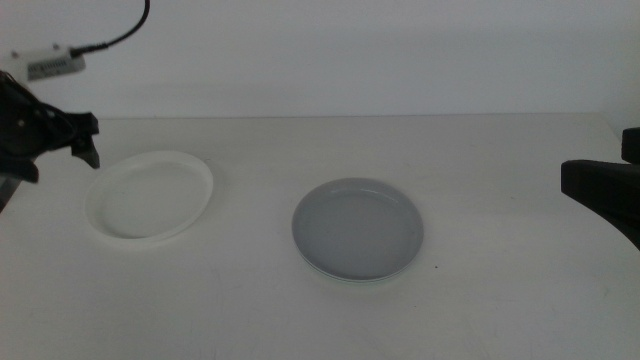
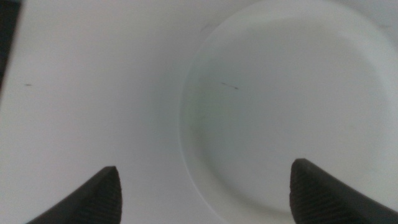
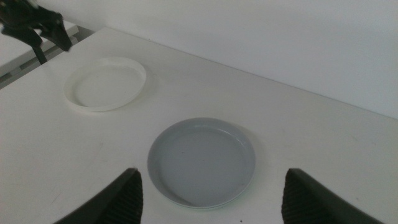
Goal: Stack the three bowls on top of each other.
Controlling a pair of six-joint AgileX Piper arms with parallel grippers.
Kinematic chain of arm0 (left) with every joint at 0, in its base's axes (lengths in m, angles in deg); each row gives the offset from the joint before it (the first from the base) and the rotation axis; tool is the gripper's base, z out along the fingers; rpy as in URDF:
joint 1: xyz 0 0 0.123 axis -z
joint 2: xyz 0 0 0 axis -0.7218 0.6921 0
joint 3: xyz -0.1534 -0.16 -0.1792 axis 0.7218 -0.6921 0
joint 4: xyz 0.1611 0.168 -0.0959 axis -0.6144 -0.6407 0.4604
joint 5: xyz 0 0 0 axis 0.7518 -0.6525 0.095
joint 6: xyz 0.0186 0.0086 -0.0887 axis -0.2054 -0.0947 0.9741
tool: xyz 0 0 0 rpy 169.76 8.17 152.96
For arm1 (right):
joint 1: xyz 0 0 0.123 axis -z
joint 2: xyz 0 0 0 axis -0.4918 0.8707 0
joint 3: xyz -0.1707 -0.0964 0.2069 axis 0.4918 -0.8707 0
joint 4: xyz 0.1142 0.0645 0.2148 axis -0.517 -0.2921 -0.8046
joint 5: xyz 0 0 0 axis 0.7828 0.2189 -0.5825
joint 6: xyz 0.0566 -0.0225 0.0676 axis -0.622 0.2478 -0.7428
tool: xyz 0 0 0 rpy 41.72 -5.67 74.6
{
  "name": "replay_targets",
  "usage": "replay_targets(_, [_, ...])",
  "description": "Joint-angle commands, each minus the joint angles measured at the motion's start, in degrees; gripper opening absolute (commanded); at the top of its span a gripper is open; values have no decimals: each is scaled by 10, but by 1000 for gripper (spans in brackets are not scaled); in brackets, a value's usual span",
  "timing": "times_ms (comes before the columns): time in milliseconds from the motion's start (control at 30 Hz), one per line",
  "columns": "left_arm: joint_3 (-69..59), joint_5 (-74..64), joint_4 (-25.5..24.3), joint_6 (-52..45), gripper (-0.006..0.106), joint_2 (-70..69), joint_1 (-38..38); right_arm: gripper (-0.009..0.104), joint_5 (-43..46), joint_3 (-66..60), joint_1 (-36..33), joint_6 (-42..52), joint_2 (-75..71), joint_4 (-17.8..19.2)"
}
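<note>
Surface: white table [image 1: 480,300] against a plain white wall [image 1: 380,50]; a black cable [image 1: 120,35] runs down to a small white box [image 1: 45,63] at the far left corner.
Left gripper [image 1: 60,150]: at the left edge of the table, raised, just beside the white bowl's outer rim. Jaws stand wide apart; nothing is between them.
Left gripper, own wrist camera [image 2: 205,186]: both dark jaw tips show at the frame edge, well separated. The white bowl fills most of the space ahead of them, its rim passing between the two tips.
Left gripper, seen from the right wrist [image 3: 40,28]: dark fingers spread, hanging over the table edge just beyond the white bowl.
White bowl [image 1: 150,193]: flat on the table, immediately beside the left gripper on the side toward the table centre. Not touched by either jaw as far as can be seen. Also visible at [image 2: 298,106] and [image 3: 106,83].
Grey bowl [image 1: 357,228]: flat on the table, well apart from the left gripper, beyond the white bowl; the two bowls do not touch. It lies directly ahead of the right gripper, between the lines of its jaws [image 3: 202,160].
Grey bowl, underside: a thin pale edge shows below its near rim; whether this is a second bowl cannot be told.
Right gripper [image 3: 208,193]: jaws wide apart, empty, held back from the grey bowl.
Right arm [image 1: 605,190]: dark body at the right edge of the table, well clear of both bowls.
</note>
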Motion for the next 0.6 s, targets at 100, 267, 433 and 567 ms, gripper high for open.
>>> replay_targets(100, [40,28,63,-39,90,47,-18,56,38,14,4,9,-2,-7])
replay_targets(267, [40,47,81,-55,86,85,-17,56,39,14,4,9,-2,-7])
replay_targets(433, [40,54,99,-62,65,109,-17,56,39,14,4,9,-2,-7])
replay_targets(567, [40,59,90,-63,41,123,-18,56,39,14,4,9,-2,-7])
